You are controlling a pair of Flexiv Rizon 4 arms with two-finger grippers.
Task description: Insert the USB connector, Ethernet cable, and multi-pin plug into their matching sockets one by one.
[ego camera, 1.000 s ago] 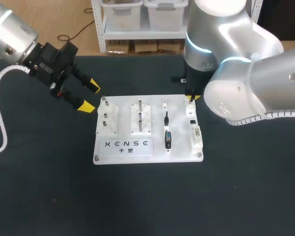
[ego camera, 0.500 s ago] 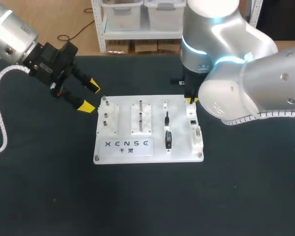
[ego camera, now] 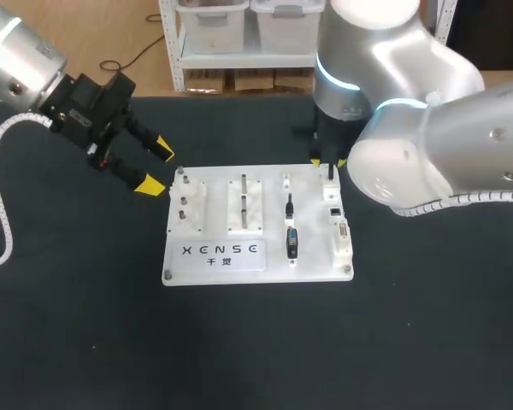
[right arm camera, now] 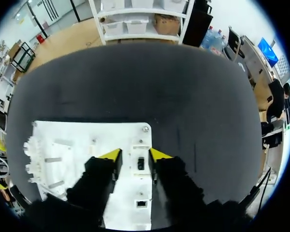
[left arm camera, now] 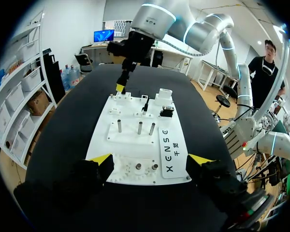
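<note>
A white socket board (ego camera: 214,265) lies mid-table. At its far right corner a small black connector (ego camera: 331,174) stands upright in a white socket block (right arm camera: 135,170). My right gripper (ego camera: 328,162) hangs over it, open, yellow tips either side of the connector (right arm camera: 140,163) without touching it. Two more sockets (ego camera: 340,224) sit nearer along the right edge. A thin black cable plug (ego camera: 289,205) and a chunky black plug (ego camera: 291,243) rest in the board's middle holders. My left gripper (ego camera: 151,166) is open off the board's far left corner, holding nothing.
In the left wrist view, the left gripper (left arm camera: 151,159) faces the board (left arm camera: 113,164) lengthwise, with metal pegs (left arm camera: 139,127) standing on white blocks ahead. Dark tabletop (ego camera: 256,342) surrounds the board on all sides.
My right gripper's fingers have spread apart and let go of the upright black connector, which stays in its socket. The left arm has not moved.
</note>
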